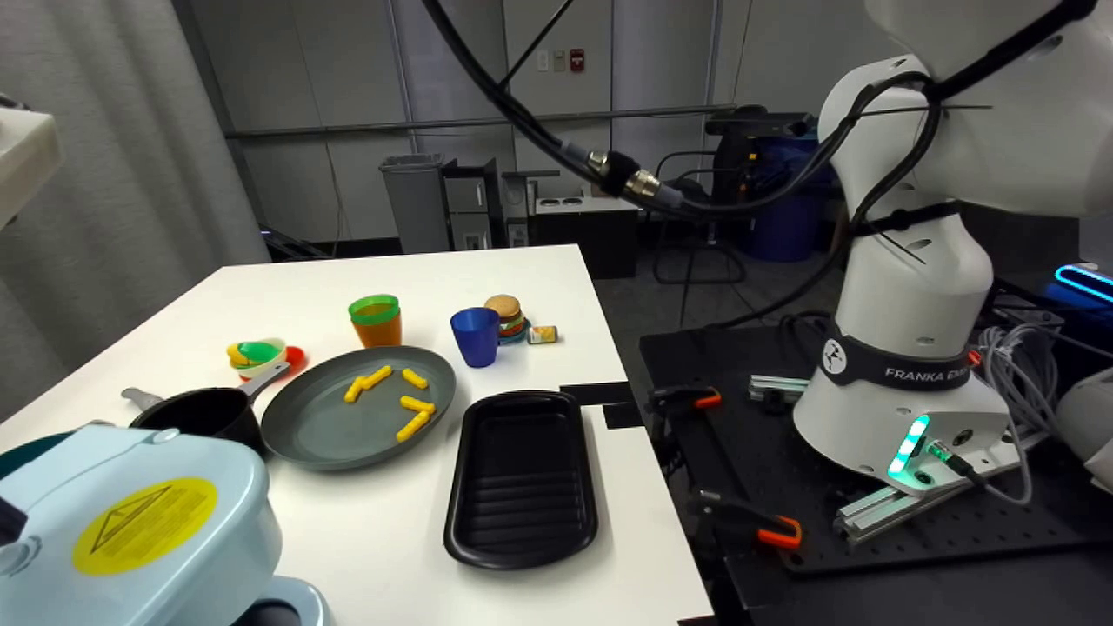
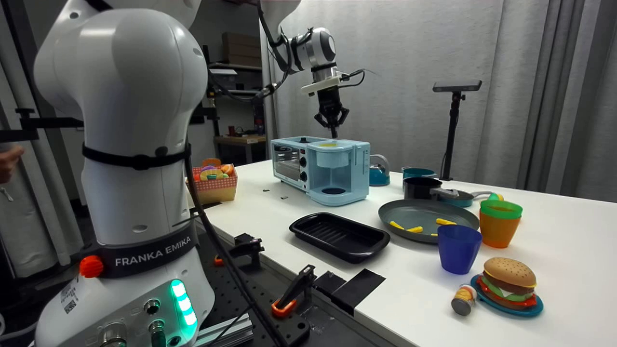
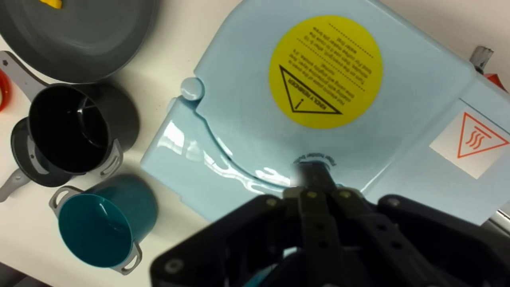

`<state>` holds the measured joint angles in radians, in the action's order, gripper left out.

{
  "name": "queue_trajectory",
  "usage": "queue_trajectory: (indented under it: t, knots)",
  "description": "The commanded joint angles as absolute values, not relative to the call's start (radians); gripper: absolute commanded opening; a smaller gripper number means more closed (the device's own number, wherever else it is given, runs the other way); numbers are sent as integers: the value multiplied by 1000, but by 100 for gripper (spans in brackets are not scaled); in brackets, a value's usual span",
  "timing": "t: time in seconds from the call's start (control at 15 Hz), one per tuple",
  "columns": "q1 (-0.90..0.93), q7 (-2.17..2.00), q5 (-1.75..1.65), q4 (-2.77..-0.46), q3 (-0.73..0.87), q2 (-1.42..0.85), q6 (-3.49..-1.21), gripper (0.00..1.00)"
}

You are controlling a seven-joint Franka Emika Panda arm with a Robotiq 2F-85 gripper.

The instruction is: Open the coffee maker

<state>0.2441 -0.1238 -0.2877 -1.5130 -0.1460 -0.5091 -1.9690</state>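
The coffee maker (image 2: 335, 158) lies directly beneath the gripper (image 3: 314, 177), whose fingers are together, with nothing to be seen held between them. The fingertips (image 1: 10, 523) point down at the round button (image 1: 19, 555) on the lid (image 3: 247, 99), which is down. The move turns on this alignment of tip over button; the print beside the button, partly covered, seems to name a filter holder. In the wrist view the tips overlap the button; whether they touch it or hang just above it, I cannot tell.

The yellow sticker (image 3: 326, 71) lies ahead of the tips in the wrist view, out from the gripper's body. The oven section (image 2: 289, 161) of the same appliance extends to the tips' right in that view, so the long axis runs aslant to the gripper. The black pot (image 3: 67, 127) and teal pot (image 3: 95, 231) stand close together, to the tips' left.

My judgement is that the approach is nearly done and a downward press, fingers kept together, comes next. A slight sideways error would probably put the force on plain lid instead.
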Motion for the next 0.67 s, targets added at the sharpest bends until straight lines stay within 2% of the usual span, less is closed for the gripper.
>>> queue_trajectory:
  t: [0.0,0.6]
  knots:
    - [264,-134,-269,-1471,-126,-540,-1967,0]
    - [262,-130,-259,-1465,-126,-560,-1968,0]
